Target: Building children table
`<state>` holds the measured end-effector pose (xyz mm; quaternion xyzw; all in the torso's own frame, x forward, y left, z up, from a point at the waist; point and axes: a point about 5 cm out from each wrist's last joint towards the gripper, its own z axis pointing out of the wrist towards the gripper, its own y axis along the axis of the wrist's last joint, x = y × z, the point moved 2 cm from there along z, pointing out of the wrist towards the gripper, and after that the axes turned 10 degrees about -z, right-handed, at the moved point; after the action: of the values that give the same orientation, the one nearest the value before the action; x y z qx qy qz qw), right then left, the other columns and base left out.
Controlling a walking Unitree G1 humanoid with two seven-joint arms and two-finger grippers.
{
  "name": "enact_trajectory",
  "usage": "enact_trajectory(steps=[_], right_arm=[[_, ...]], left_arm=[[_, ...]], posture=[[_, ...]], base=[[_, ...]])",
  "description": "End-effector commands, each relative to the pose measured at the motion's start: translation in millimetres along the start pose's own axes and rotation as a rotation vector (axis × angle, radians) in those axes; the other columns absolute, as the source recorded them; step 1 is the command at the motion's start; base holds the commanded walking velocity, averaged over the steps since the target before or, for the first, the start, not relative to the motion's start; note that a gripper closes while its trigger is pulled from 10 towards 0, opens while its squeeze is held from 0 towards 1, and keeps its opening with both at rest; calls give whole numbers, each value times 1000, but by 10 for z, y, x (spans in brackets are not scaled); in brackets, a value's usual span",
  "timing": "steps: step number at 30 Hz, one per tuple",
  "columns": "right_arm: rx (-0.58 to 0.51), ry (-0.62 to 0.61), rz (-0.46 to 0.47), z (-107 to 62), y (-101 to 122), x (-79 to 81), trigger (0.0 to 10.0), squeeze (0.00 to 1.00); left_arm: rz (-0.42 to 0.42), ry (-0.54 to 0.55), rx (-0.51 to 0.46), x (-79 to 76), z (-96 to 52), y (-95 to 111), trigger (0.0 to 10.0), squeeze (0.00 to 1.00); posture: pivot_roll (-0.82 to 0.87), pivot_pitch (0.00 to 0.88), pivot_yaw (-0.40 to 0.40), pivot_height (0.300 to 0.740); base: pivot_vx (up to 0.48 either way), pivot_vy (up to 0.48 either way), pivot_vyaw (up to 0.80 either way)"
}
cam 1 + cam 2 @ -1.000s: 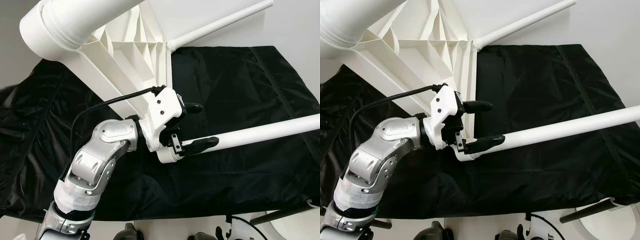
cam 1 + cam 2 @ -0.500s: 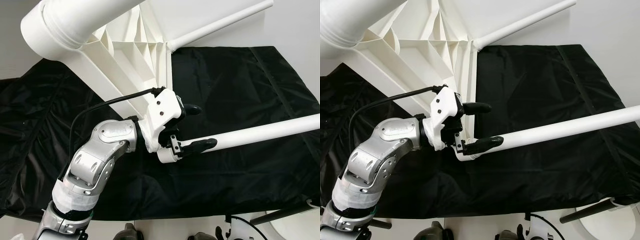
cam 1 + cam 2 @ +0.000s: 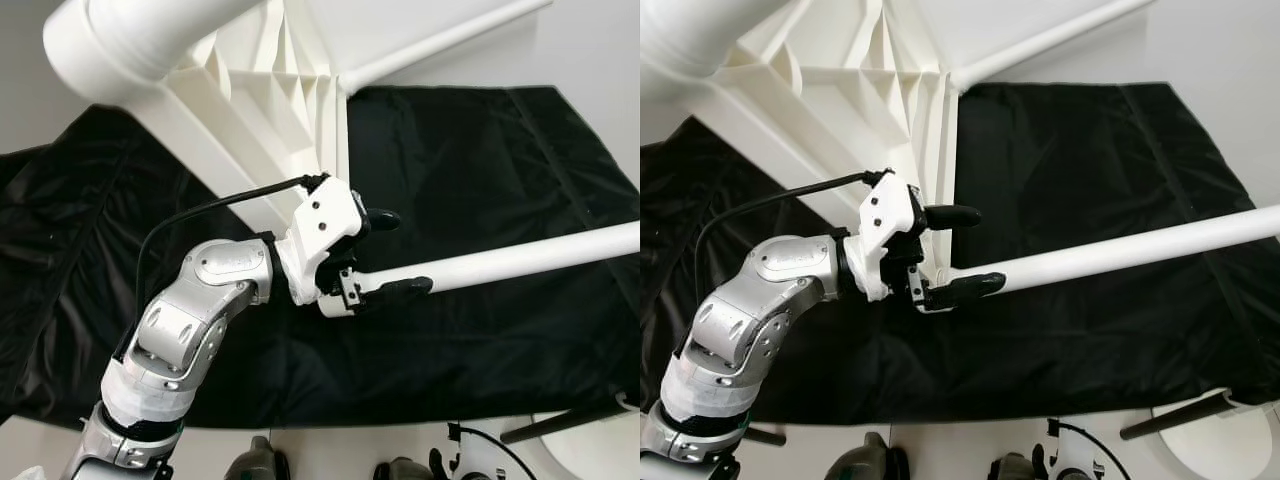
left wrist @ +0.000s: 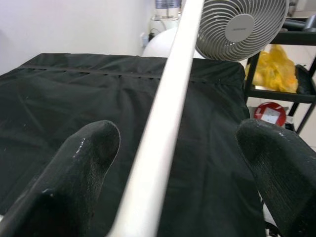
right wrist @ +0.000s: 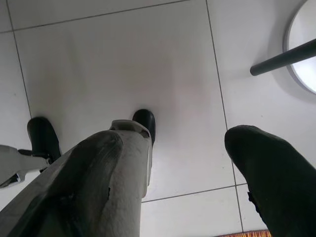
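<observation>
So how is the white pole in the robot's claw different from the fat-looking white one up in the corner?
The first pole lies nearly level above the black cloth, with the left gripper around its end, fingers either side. The other leg only looks thicker, being nearer the camera; it tilts steeply, and is already joined to the ribbed table underside; no gripper is on it. Both are white round tubes.

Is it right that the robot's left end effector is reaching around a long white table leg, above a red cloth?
Not quite: the cloth is black, not red, as the left eye view shows. The rest holds: the left end effector has its fingers around the long white table leg above that cloth.
</observation>
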<state>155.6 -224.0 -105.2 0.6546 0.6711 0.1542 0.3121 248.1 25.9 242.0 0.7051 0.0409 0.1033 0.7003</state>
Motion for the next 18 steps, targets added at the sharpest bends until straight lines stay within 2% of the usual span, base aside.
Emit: enact_trajectory(steps=[1, 13, 18], right_arm=[[69, 20, 3, -54, -187, 68, 10000, 0], [75, 24, 2, -59, -203, 77, 10000, 0], [79, 27, 3, -62, -213, 84, 10000, 0]], left_arm=[[-1, 29, -3, -8, 1, 7, 10000, 0], [5, 34, -6, -7, -2, 13, 10000, 0], [30, 56, -9, 20, 7, 21, 10000, 0]], posture=[[82, 53, 75, 740], [85, 55, 74, 740], [89, 57, 75, 740]], base=[[-292, 0, 0], [-292, 0, 0], [0, 0, 0]])
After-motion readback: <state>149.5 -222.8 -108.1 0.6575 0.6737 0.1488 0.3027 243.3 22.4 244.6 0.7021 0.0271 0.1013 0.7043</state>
